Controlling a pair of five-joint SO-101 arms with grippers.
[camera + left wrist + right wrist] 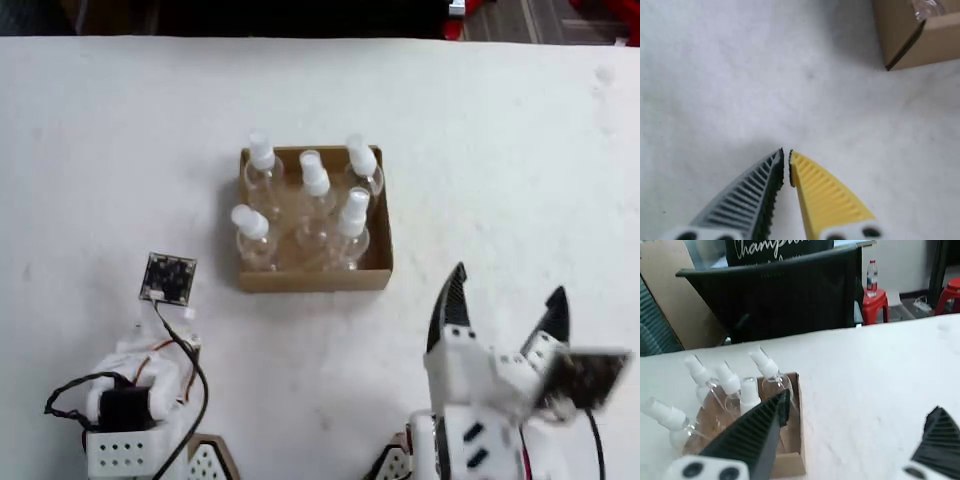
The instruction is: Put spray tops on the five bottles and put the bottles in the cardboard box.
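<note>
Right gripper (507, 282): jaws spread wide with nothing between them; it hangs above the table (100, 150) just beside the near right corner of the cardboard box (315, 281)
Left gripper (786, 152): tips pressed together on nothing; it points down at bare tabletop, with one corner of the box near but apart from it
Bottles (313, 205): clear ones, all inside the box; three along the far side and two along the near side; several lean a little
Spray tops (313, 172): white; one sits on every bottle, though how firmly each is seated cannot be told
Step in hand: by the look of it, the loading is done; what seems left is to back both arms away and leave the box as it lies
Doing it well: the right gripper would best draw back away from the box with its jaws apart, keeping above the tilted tops so that no fingertip catches one; the left gripper would best lift off the table before swinging, so that it does not nudge the box corner
Risk: a brushed top could tip a bottle against its neighbours
Count: bottles, five; spray tops, five; boxes, one; grippers, two
</note>
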